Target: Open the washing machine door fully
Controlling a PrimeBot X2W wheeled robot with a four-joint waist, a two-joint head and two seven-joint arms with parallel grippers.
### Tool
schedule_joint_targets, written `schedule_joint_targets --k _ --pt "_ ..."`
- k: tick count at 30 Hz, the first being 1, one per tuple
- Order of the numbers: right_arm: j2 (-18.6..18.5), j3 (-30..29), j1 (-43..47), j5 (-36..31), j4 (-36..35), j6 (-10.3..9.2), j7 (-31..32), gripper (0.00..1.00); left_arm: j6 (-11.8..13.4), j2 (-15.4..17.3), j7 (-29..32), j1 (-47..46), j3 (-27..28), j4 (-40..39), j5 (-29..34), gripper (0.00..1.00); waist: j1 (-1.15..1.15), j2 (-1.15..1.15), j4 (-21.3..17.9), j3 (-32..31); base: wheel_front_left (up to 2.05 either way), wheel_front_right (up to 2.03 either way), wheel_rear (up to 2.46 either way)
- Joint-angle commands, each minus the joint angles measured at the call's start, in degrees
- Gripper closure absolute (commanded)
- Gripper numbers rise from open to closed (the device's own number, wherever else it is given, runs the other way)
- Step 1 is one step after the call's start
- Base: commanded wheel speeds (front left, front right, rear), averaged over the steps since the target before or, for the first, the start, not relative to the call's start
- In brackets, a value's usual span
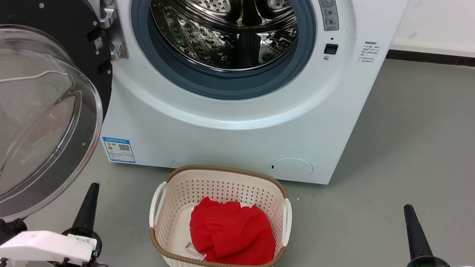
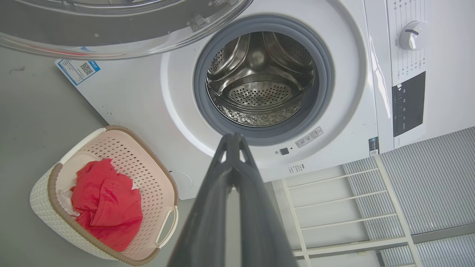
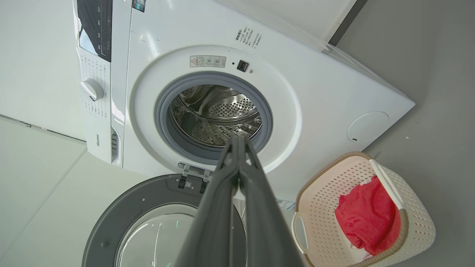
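The white washing machine stands ahead with its steel drum exposed inside the grey gasket. The washing machine door, black-rimmed with a bulging clear glass bowl, is swung wide out to the left on its hinge. It also shows as the washing machine door and the washing machine door. My left gripper is shut and empty, low on the left just below and right of the door's glass. My right gripper is shut and empty, low on the right over the floor, far from the door.
A cream laundry basket holding a red cloth sits on the grey floor right in front of the machine, between my two grippers. A white wall with a dark skirting runs behind on the right.
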Motion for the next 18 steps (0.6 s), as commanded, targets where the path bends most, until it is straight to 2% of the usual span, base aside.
schedule_joint_targets --k 1,18 --pt "-0.2 -0.4 -1.4 1.8 0.0 0.01 0.2 1.00 -0.3 0.1 0.4 -1.4 0.1 0.1 -1.8 1.00 0.00 0.00 0.0 0.0 0.00 0.00 0.00" --pt "-0.1 -1.8 -2.5 10.4 1.4 0.01 1.9 1.00 -0.8 0.1 2.7 -2.9 0.5 1.7 -10.9 1.00 0.00 0.00 0.4 0.2 0.00 0.00 0.00"
